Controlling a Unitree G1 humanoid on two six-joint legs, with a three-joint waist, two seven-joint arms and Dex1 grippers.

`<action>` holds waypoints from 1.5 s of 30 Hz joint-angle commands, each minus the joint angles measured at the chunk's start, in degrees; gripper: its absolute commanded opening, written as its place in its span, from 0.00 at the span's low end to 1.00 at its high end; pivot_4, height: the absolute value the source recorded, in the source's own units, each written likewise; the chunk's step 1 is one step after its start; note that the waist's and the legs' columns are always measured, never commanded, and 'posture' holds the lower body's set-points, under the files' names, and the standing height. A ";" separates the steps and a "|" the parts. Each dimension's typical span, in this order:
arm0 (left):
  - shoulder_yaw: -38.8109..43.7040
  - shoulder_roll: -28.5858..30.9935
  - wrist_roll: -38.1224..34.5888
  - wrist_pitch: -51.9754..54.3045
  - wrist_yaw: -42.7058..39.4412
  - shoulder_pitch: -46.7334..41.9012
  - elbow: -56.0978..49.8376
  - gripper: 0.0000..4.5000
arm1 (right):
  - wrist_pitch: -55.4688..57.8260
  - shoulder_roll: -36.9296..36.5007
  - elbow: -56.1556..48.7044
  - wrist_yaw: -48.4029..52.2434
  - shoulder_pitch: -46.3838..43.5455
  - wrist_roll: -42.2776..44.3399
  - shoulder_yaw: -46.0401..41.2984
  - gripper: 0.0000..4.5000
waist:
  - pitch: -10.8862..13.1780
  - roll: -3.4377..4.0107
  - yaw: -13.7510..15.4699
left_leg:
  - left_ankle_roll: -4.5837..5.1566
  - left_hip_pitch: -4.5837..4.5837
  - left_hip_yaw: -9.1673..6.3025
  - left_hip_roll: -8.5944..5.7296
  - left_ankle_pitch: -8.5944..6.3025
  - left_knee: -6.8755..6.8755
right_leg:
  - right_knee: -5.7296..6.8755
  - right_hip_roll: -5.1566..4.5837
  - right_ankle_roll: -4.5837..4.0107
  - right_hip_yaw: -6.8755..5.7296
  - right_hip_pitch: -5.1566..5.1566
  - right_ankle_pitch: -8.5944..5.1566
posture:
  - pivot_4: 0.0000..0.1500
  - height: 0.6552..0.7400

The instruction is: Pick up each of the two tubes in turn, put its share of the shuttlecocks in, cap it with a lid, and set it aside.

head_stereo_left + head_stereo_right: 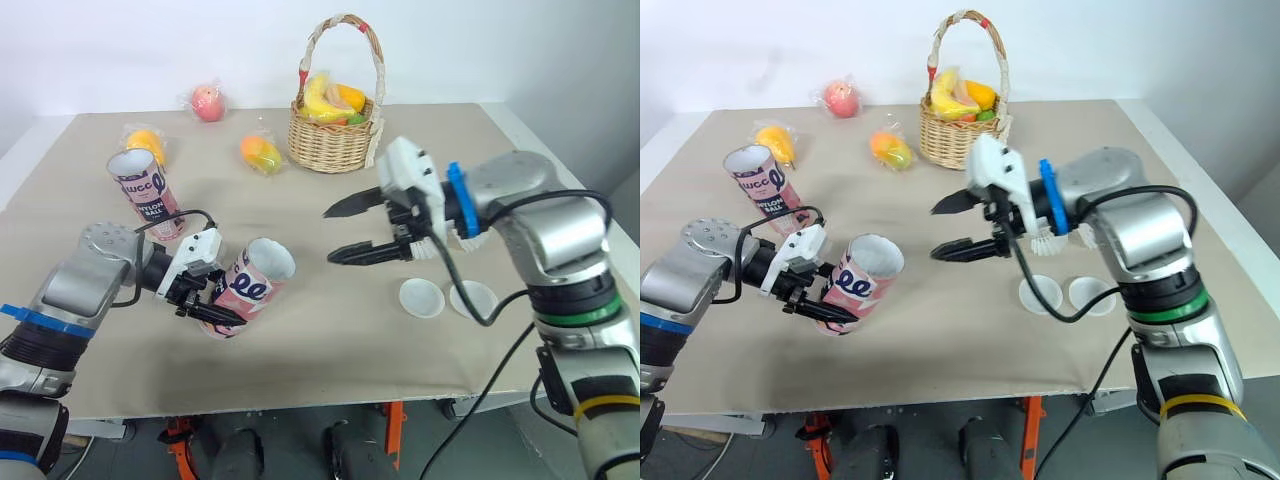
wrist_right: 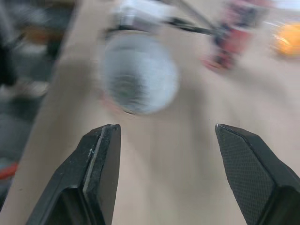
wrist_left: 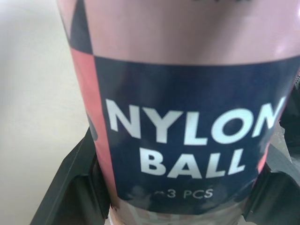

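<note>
Head views: left tool grips one tube by its lower half, tilted over the bench, open mouth toward the right tool, which hovers spread wide, apart from the tube. Second tube stands upright at rear left. Two lids lie side by side under the right arm. Left wrist view: black fingers press both sides of the tube's label. Right wrist view: fingers wide apart, tube mouth blurred beyond them

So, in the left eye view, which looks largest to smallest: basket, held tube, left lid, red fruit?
1. basket
2. held tube
3. left lid and red fruit look alike; the fruit lies farther away.
</note>
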 commanded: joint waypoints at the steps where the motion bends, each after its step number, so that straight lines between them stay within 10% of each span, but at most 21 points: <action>1: 0.24 0.52 -0.61 -0.29 -0.02 0.50 -2.30 0.66 | 11.44 -0.37 -3.36 -10.37 3.74 1.77 -6.96 0.77 | 0.00 0.00 0.23 | 0.00 0.00 0.00 0.00 0.00 0.00 | 0.00 0.00 0.00 0.00 0.00 0.00 | 1.00 1.00; 14: -0.38 0.50 0.94 -4.53 -0.02 2.55 -0.73 0.66 | 19.39 -6.92 -6.97 -23.18 19.91 0.98 -13.17 0.77 | -0.01 0.03 0.65 | 0.02 0.14 0.11 -0.04 -0.01 -0.01 | 0.00 0.04 0.43 0.19 0.05 -0.15 | 1.00 1.00; 33: 0.52 0.77 -1.01 -2.74 0.25 2.21 -2.58 0.66 | 16.97 4.66 20.20 -39.39 6.63 -9.15 -7.15 0.77 | -0.01 0.04 0.73 | 0.03 0.13 0.17 -0.05 0.00 0.01 | -0.04 0.03 0.43 0.26 0.06 -0.04 | 1.00 1.00; 45: 0.62 0.52 -1.78 -1.87 0.76 1.95 -2.94 0.66 | 19.43 7.63 18.87 -42.05 5.15 -8.95 -7.60 0.77 | -0.01 0.04 0.77 | 0.02 0.08 0.16 -0.05 0.00 0.00 | -0.05 0.02 0.42 0.26 0.05 -0.04 | 1.00 1.00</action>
